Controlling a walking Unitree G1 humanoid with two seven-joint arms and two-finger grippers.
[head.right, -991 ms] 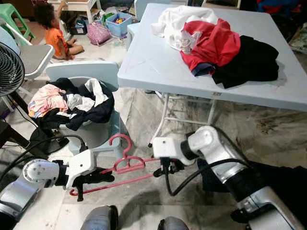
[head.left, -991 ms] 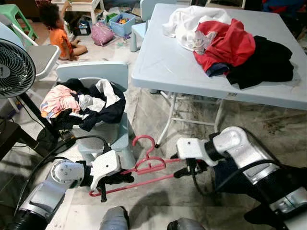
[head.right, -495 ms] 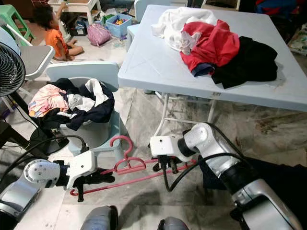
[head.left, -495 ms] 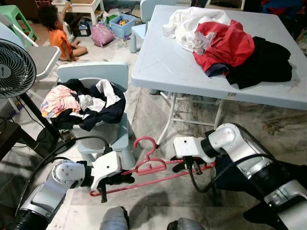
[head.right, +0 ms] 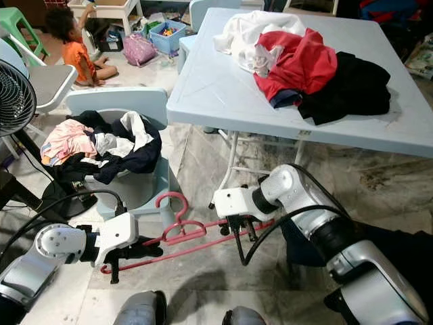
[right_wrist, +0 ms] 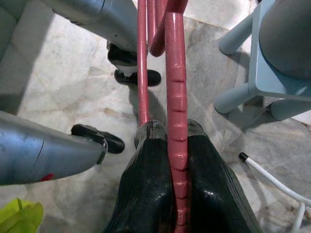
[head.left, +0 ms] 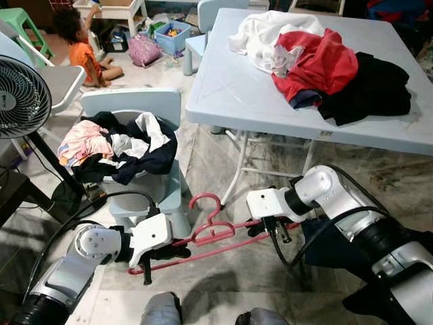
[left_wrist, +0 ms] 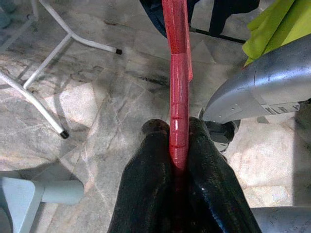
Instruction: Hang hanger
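A pink plastic hanger (head.left: 211,236) lies almost level well above the marble floor, its hook pointing toward the small chair. My left gripper (head.left: 168,252) is shut on the hanger's left end; in the left wrist view the black fingers (left_wrist: 150,160) clamp the pink bar (left_wrist: 178,97). My right gripper (head.left: 272,229) is shut on the right end; in the right wrist view its fingers (right_wrist: 204,165) pinch the notched arm (right_wrist: 176,111), and the thinner lower bar (right_wrist: 142,73) runs beside it.
A light blue folding table (head.left: 237,88) carries a heap of white, red and black clothes (head.left: 325,61). A small blue chair (head.left: 132,101) holds more clothes (head.left: 115,145). A fan (head.left: 20,95) stands at left. A person (head.left: 84,51) sits on the floor far left.
My right gripper has moved slightly right. The left gripper has stayed put with its grip.
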